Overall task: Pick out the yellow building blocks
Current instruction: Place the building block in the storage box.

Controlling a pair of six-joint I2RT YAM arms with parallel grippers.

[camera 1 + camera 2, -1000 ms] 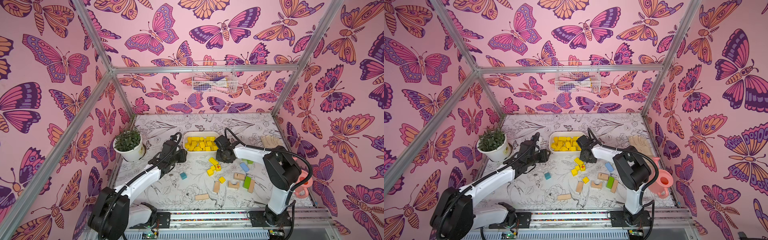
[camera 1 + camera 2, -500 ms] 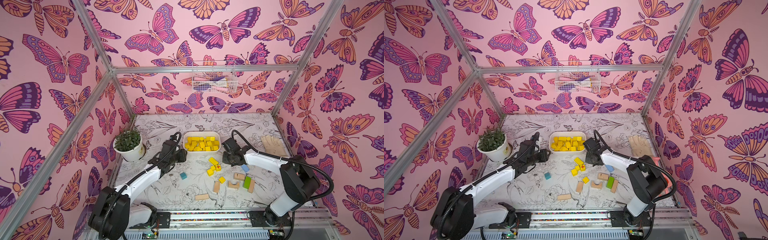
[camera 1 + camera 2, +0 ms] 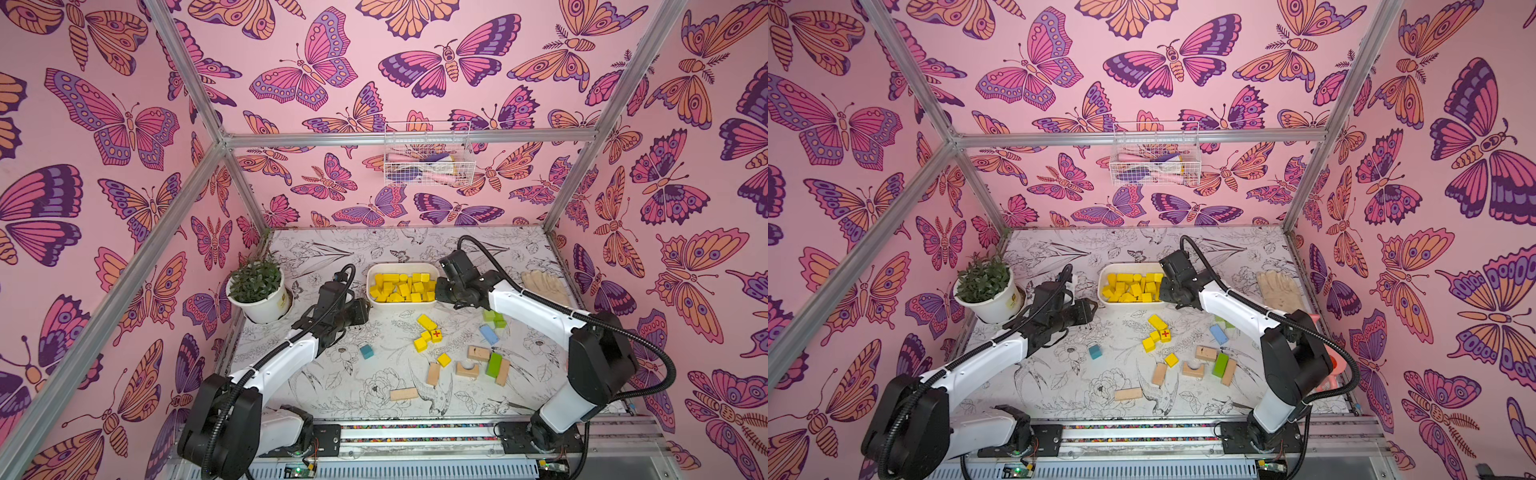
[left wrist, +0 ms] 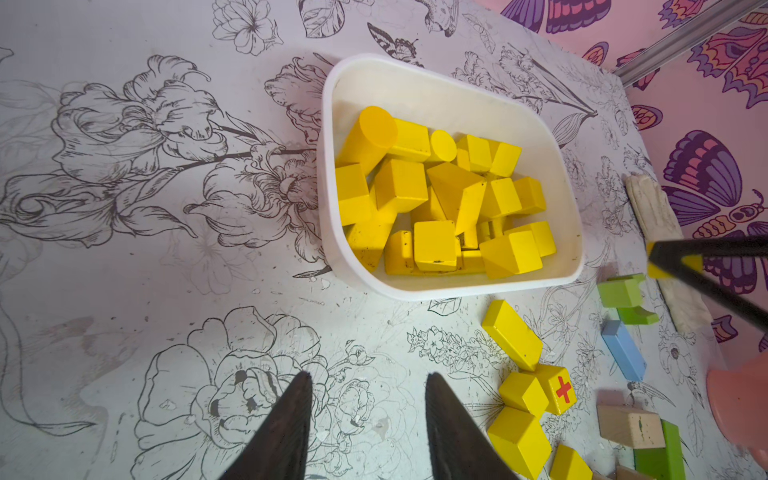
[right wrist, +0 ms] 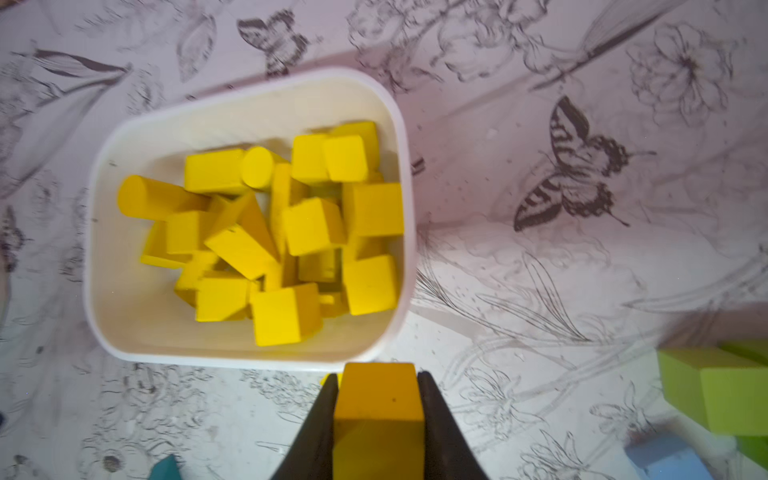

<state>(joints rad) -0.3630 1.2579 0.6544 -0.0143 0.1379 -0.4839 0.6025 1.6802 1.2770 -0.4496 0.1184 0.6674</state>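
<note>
Mid-delivery, the right tool (image 5: 377,379) grips a yellow block (image 5: 376,409) at 3 o'clock of the white bin (image 5: 208,360), likely needing a short carry inward and release, while the left tool (image 4: 368,376) hangs narrowly parted, empty, with loose yellow blocks (image 3: 427,322) at the bin's 5 o'clock.

Tub (image 3: 399,304) of blocks (image 3: 401,287) at back centre of table (image 3: 332,386), loose blocks (image 3: 427,322) before it, potted plant (image 3: 257,291) left, glove (image 3: 542,282) right.

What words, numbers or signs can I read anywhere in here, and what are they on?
"+": a red cross painted on one yellow cube lying loose on the table.
Small yellowish sticker on the white plant pot: too small to read.
No other words, brands or numbers can be read in any view.
</note>
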